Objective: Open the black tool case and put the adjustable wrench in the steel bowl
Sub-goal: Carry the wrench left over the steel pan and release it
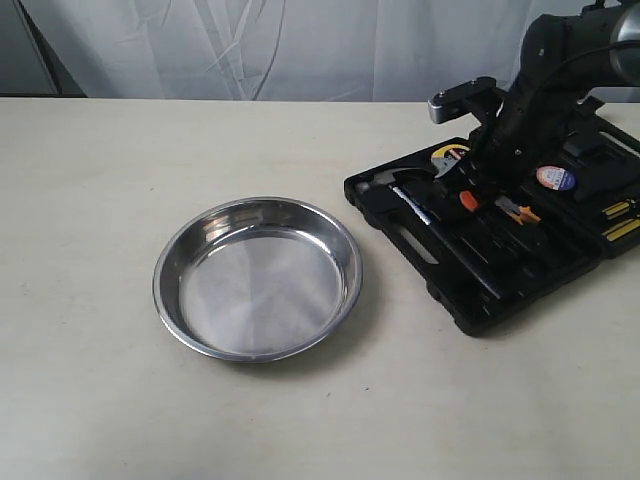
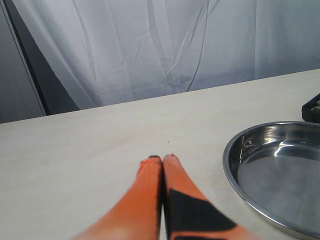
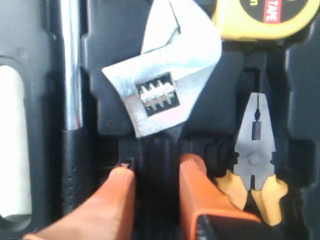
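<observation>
The black tool case [image 1: 470,290] is open; the right tool [image 3: 156,170] narrowly straddles the adjustable wrench [image 3: 160,95], grip unclear, steel bowl [image 1: 160,290] empty

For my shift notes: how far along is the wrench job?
Done: the black moulded plastic tool case lies open. In hand: the right gripper straddles the black handle of the silver-headed adjustable wrench; whether it grips, and whether the wrench is clear of its slot, is unclear. Left: lifting it into the empty shiny round steel bowl.
</observation>
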You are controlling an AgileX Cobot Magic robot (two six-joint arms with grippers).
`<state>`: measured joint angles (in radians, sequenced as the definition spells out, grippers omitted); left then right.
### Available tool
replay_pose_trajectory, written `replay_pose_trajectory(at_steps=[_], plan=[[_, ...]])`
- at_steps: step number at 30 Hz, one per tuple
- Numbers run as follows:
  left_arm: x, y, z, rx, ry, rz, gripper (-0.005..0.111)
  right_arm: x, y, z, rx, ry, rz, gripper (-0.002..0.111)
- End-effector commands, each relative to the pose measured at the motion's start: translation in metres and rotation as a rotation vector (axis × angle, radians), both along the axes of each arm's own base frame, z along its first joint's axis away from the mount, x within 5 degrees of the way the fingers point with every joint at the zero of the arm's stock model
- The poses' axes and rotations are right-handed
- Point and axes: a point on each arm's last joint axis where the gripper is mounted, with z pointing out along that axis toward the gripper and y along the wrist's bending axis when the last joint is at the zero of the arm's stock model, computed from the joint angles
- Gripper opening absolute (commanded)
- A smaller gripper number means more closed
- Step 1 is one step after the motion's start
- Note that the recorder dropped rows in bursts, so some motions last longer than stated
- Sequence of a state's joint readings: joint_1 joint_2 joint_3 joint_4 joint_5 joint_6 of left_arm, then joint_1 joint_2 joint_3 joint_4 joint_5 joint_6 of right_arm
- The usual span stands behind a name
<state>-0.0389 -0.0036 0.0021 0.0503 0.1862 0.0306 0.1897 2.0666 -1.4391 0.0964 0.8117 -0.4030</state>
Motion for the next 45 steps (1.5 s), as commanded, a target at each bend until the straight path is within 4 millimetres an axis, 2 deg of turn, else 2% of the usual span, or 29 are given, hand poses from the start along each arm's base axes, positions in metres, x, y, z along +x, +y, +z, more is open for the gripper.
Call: replay_pose_trajectory(at_steps=[1,5,8,12,14,20,23,26,30,37,43,45], plan=[[0.000,0.000,0.001,-0.004,-0.004,-0.004,0.000,0.000,0.003,0.008,0.052,-0.021,-0.021,-0.001],[0.000,0.000,0.001,-0.004,-0.004,-0.004,0.000,-0.002,0.012,0.013,0.099,-0.010,-0.030,-0.001],[0.000,0.000,0.001,-0.004,-0.004,-0.004,0.000,-0.008,0.031,0.027,0.149,-0.045,0.045,-0.001],[0.000,0.000,0.001,-0.004,-0.004,-0.004,0.000,-0.023,0.079,0.047,0.224,-0.122,0.183,-0.001],[0.000,0.000,0.001,-0.004,-0.004,-0.004,0.000,-0.031,0.100,0.049,0.231,-0.146,0.235,-0.001],[0.000,0.000,0.001,-0.004,-0.004,-0.004,0.000,-0.063,0.180,0.035,0.258,-0.194,0.406,-0.001],[0.000,0.000,0.001,-0.004,-0.004,-0.004,0.000,-0.071,0.208,0.026,0.272,-0.153,0.450,-0.001],[0.000,0.000,0.001,-0.004,-0.004,-0.004,0.000,-0.070,0.229,0.017,0.282,-0.112,0.466,-0.001],[0.000,0.000,0.001,-0.004,-0.004,-0.004,0.000,-0.062,0.241,0.004,0.272,-0.059,0.454,-0.001],[0.000,0.000,0.001,-0.004,-0.004,-0.004,0.000,-0.057,0.235,-0.028,0.149,-0.015,0.441,-0.001],[0.000,0.000,0.001,-0.004,-0.004,-0.004,0.000,-0.056,0.233,-0.036,0.112,-0.005,0.445,-0.001],[0.000,0.000,0.001,-0.004,-0.004,-0.004,0.000,-0.056,0.233,-0.036,0.114,-0.010,0.445,0.008]])
